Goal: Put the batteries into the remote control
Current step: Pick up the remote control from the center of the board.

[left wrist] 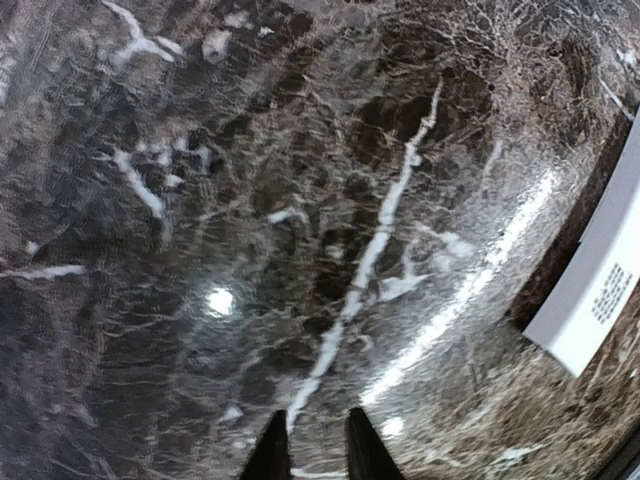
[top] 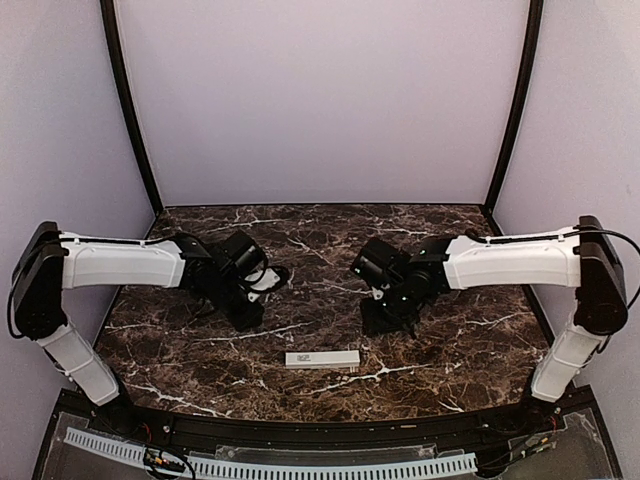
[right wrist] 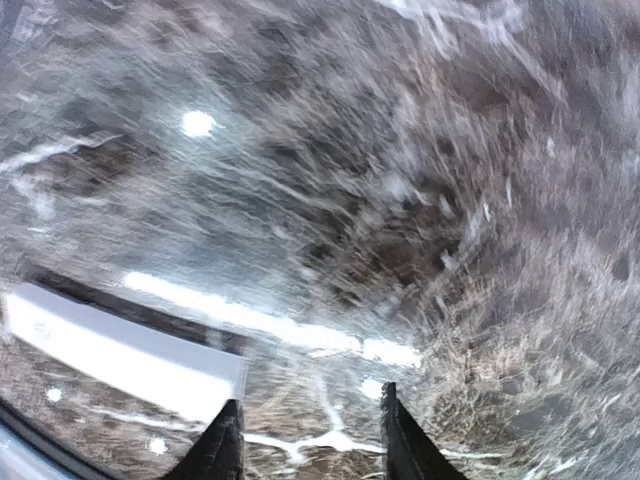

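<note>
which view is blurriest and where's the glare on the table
Right wrist view: blurriest, table streaky, remote soft-edged, a glare spot and bright streak; left wrist view: sharper, also a round spot and streak on the table; top view: sharp, evenly lit.

White remote control (top: 322,358), dark brown white-veined marble table (top: 300,240), lilac walls (top: 320,100)

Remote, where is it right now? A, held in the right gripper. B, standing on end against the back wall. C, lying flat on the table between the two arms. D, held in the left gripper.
C: the remote lies flat on the table, with nothing touching it.
</note>
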Controlling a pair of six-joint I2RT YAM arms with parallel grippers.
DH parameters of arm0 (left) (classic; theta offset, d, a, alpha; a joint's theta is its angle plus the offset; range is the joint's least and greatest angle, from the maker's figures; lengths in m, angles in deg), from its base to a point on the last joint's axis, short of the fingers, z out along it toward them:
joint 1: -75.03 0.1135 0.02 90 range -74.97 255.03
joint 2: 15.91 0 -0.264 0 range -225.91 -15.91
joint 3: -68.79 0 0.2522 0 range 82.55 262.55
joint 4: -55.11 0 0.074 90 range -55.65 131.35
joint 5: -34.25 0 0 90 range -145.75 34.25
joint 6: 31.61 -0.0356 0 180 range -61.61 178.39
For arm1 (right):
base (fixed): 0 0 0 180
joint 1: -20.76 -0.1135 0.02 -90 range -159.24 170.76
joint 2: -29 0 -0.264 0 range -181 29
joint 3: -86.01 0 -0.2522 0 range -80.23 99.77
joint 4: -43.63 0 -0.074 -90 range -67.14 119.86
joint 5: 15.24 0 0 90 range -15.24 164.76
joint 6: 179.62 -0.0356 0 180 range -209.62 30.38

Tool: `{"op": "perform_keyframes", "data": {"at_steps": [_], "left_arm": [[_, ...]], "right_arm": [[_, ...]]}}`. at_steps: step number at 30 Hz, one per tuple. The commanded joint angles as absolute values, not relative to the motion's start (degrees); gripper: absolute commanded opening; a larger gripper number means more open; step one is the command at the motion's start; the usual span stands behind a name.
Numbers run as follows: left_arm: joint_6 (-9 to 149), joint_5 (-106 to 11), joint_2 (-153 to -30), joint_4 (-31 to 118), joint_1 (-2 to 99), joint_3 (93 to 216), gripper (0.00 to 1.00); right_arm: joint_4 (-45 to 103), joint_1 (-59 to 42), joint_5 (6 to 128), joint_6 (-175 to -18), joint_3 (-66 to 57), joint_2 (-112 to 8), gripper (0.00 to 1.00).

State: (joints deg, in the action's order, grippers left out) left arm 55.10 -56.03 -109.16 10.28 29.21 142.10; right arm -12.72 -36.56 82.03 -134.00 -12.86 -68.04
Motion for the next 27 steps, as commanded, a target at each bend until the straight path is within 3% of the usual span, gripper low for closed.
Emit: {"op": "perform_keyframes", "data": {"at_steps": [1, 2, 3, 6, 8, 12, 18, 22, 27], "left_arm": [[57.6, -64.2, -102.2, 13.9, 30.9, 139.9, 0.30], [57.9, -65.1, -100.5, 14.5, 31.2, 139.6, 0.39], [58.1, -66.8, -99.5, 15.8, 31.9, 139.0, 0.44], [60.3, -70.5, -94.6, 18.6, 33.1, 137.4, 0.64], [60.8, -71.8, -91.8, 20.8, 33.8, 136.4, 0.68], [60.8, -72.1, -87.7, 23.9, 34.3, 134.8, 0.72], [60.8, -70.5, -86.9, 24.0, 34.3, 134.9, 0.74], [60.8, -69.5, -87.2, 23.7, 34.4, 135.2, 0.74], [60.7, -69.4, -87.4, 23.6, 34.3, 135.2, 0.75]], "right_arm": [[-10.4, -39.4, 83.1, -111.6, -5.5, -66.5, 0.71], [-8.9, -40.9, 81.0, -106.6, -3.9, -67.3, 0.90], [-7.5, -42.6, 79.5, -101.1, -2.5, -68.1, 0.97], [-6.3, -46.5, 76.3, -88.4, 2.6, -72.9, 0.99], [-8.4, -47.8, 75.1, -83.2, 7.3, -78.1, 0.99], [-13.8, -49.9, 72.8, -77.4, 16.3, -88.2, 0.99], [-14.7, -50.4, 78.4, -76.5, 19.7, -93.8, 0.99], [-16.4, -50.1, 80.7, -77.0, 19.7, -96.9, 0.91], [-16.7, -49.0, 80.3, -78.3, 18.9, -98.6, 0.68]]}}
